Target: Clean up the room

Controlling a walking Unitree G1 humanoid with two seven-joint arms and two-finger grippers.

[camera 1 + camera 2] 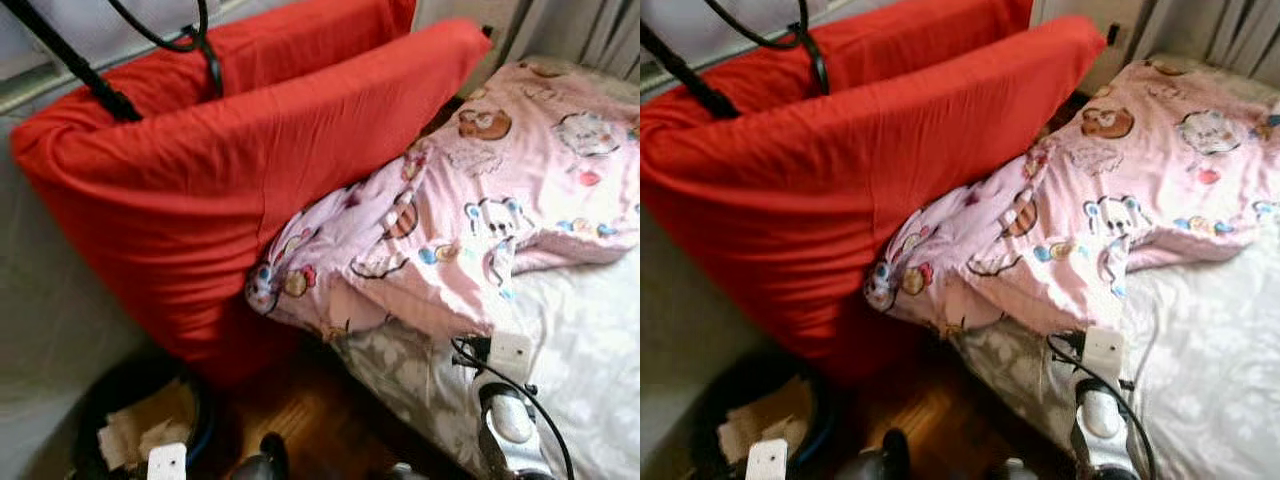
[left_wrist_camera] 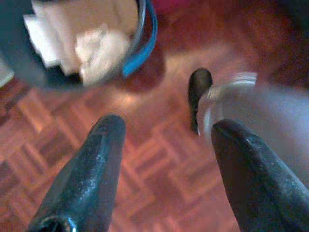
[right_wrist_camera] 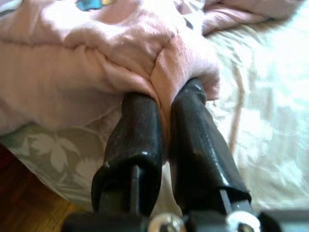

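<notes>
Bedside corner: parquet floor (image 2: 145,169) between a bed and a big red cushion, right gripper pinching the pink quilt.

Down by the robot's left side a dark round bin with a blue rim (image 2: 145,43) stands on the wood floor, holding crumpled white paper and a piece of brown cardboard. Open floor is a narrow strip between the bin, the red cushion (image 1: 230,170) leaning against the wall, and the bed's edge. On the bed, a white floral sheet (image 1: 590,340) lies bare near the robot, with the pink cartoon-print quilt (image 1: 480,210) bunched toward the cushion and hanging over the mattress edge. The right gripper (image 3: 166,96) has its fingers squeezed together on a fold of the quilt's hem. The left gripper (image 2: 166,130) hangs above the floor, fingers spread apart, holding nothing.
</notes>
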